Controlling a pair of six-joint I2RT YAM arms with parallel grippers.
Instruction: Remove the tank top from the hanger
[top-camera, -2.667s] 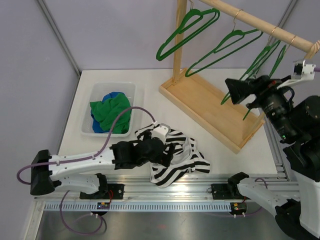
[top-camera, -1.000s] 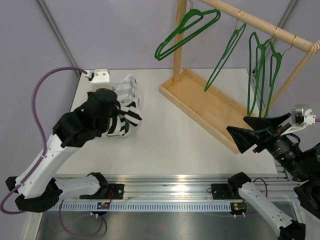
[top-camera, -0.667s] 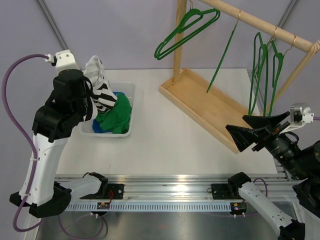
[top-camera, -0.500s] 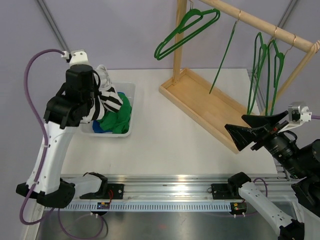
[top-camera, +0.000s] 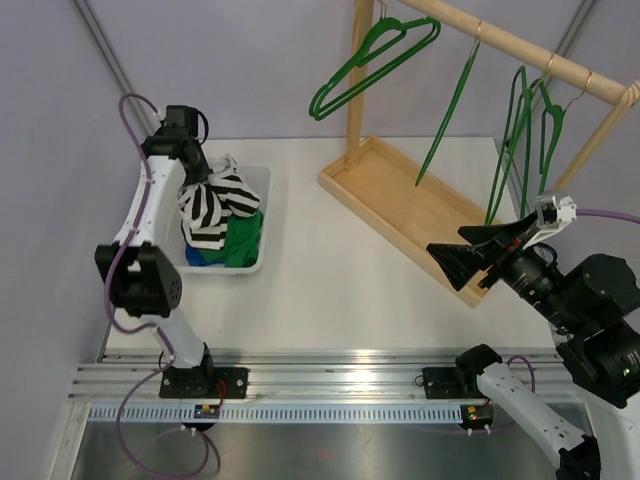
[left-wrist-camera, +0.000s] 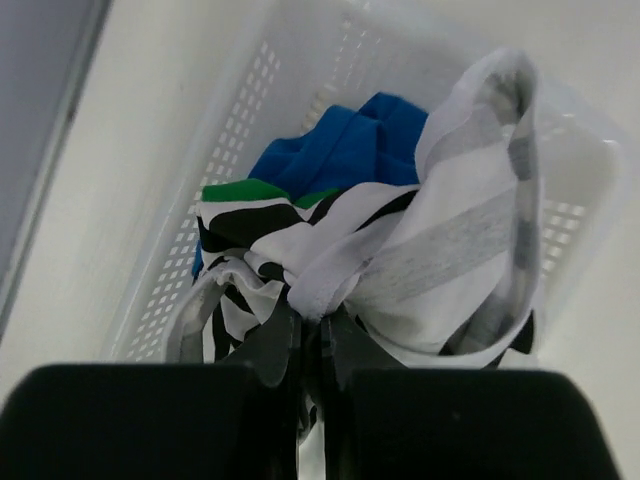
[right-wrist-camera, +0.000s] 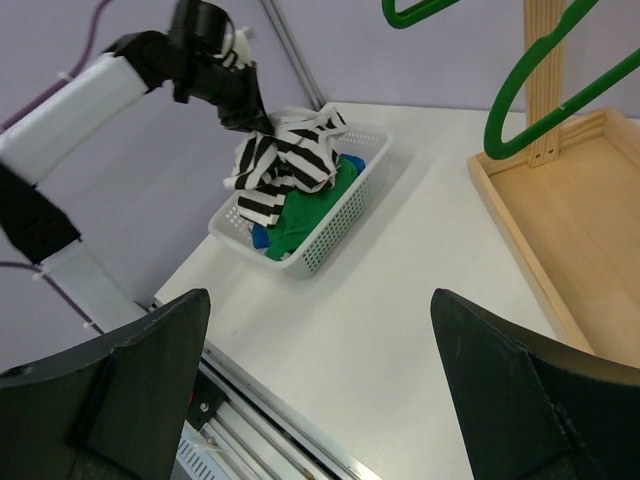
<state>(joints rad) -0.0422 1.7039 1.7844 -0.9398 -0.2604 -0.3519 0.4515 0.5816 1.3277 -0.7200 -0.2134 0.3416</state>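
The black-and-white striped tank top (top-camera: 215, 205) hangs bunched over the white basket (top-camera: 263, 212), off any hanger. My left gripper (top-camera: 203, 182) reaches in from the left and is shut on a white edge of it. In the left wrist view the gripper (left-wrist-camera: 315, 322) pinches that edge, and the striped cloth (left-wrist-camera: 450, 240) droops into the basket (left-wrist-camera: 240, 110). Several green hangers (top-camera: 375, 62) hang bare on the wooden rail (top-camera: 520, 48). My right gripper (top-camera: 452, 255) hovers open and empty over the table's right side; its own view shows the gripper (right-wrist-camera: 318, 300) and the tank top (right-wrist-camera: 285, 165) far off.
Green and blue clothes (top-camera: 240, 238) lie in the basket under the tank top. The rack's wooden base tray (top-camera: 420, 215) stands at the back right, its upright post (top-camera: 357, 80) near the centre. The arms' mounting rail (top-camera: 330, 385) runs along the near edge.
My left arm has swung the tank top from the table up over the basket. My right gripper has drifted slightly left.
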